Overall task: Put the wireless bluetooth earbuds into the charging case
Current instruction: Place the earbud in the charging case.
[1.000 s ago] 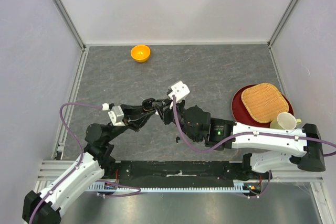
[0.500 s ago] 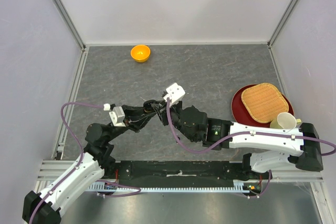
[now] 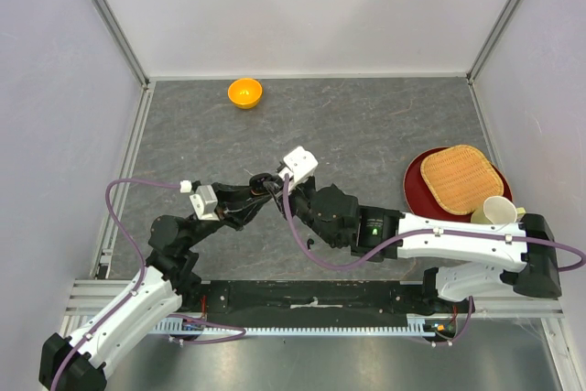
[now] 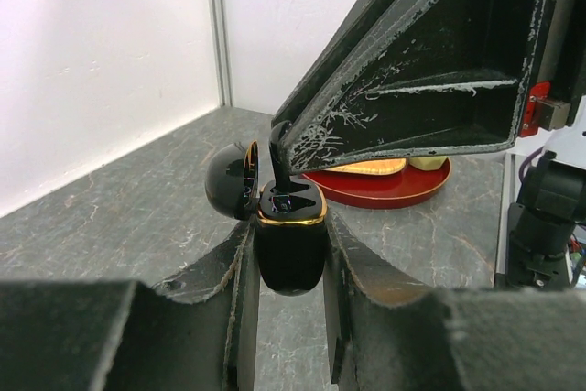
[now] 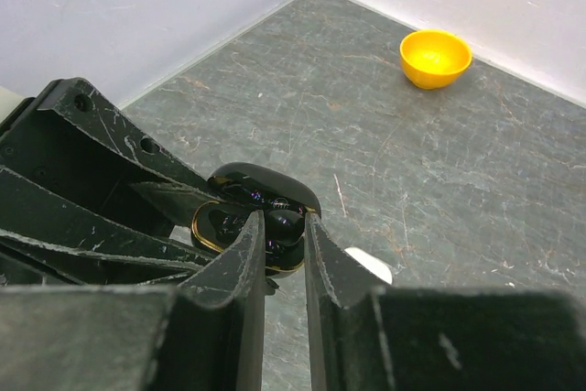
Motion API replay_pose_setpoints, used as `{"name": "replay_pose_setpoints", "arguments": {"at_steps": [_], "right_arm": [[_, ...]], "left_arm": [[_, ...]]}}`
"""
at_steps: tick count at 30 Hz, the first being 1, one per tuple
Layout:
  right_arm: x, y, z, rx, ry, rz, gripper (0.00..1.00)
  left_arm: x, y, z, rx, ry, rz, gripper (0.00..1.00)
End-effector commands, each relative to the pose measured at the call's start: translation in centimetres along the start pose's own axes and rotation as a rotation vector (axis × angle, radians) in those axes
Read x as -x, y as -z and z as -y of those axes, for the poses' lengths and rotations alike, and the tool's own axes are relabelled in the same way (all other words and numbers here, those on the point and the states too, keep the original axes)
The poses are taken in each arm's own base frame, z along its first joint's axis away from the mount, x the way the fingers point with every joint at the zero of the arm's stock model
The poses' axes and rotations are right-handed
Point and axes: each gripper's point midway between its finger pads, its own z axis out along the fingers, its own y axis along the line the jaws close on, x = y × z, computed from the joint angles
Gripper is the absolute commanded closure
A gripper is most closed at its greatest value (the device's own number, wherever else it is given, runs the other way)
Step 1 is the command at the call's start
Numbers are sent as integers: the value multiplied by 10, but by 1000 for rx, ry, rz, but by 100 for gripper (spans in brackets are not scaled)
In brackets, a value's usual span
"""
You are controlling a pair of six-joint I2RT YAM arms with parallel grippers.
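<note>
The case [image 4: 291,261] is off the table, upright and clamped by its sides in your left gripper [image 4: 289,226], with the lid [image 4: 229,180] swung open to one side and the gold rim facing up. Your right gripper [image 5: 284,219] is pinched on a black bud [image 4: 277,167] directly over the opening; its lower end looks to be at or just inside the rim, though I can't tell whether it is seated. So you're in the insertion step for this bud. Next, press straight down with the stem lined up to its pocket, then spread the right fingers only once it sits flush. Keep the left grip steady. Another black bud seems to lie on the table [image 5: 439,180] nearer to you, probably next; the bowl [image 5: 436,57] stands well apart.
</note>
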Motion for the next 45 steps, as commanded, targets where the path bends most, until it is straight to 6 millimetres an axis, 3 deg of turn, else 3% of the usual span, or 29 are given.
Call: {"name": "replay_pose_setpoints", "arguments": {"at_steps": [1,10,13,14,15,19,20,23,27,28,29,31,32,35,40,45], "right_arm": [[7,-3,-9,25,28,-11,100],[3,-4,-9,18,39,-38,98],[5,-3,-10,17,27,-38,91],[6,-4,-11,17,13,-39,86],[7,-3,-11,18,5,-38,73],[18,-2,-12,10,-65,-18,48],[24,0,-11,2,-109,-4,37],[43,7,-4,-15,-187,45,18],[65,13,16,-46,-347,101,6],[69,14,18,-25,-391,103,4],[76,15,36,-47,-439,121,2],[80,16,37,37,-556,100,2],[84,14,56,26,-593,113,2],[68,7,65,72,-667,-9,2],[36,-6,49,204,-765,-179,4],[23,-3,17,388,-810,-261,6]], "left_arm": [[26,-2,-11,59,-48,88,98],[27,-1,-17,97,-44,104,98],[26,-1,-16,94,-42,102,98],[26,-1,-16,93,-44,102,98],[26,-2,-16,90,-43,100,98],[25,-2,-14,78,-49,96,98],[25,-2,-14,74,-50,94,98],[22,-2,-13,69,-52,86,98],[22,-2,-13,68,-59,84,98],[23,-2,-13,71,-62,86,98],[24,-1,-13,71,-66,87,98],[25,-1,-13,72,-70,90,98],[26,-1,-14,77,-77,93,98],[27,-1,-15,83,-83,95,98],[34,-2,-15,78,-97,112,98],[37,-5,-15,72,-108,124,98]]}}
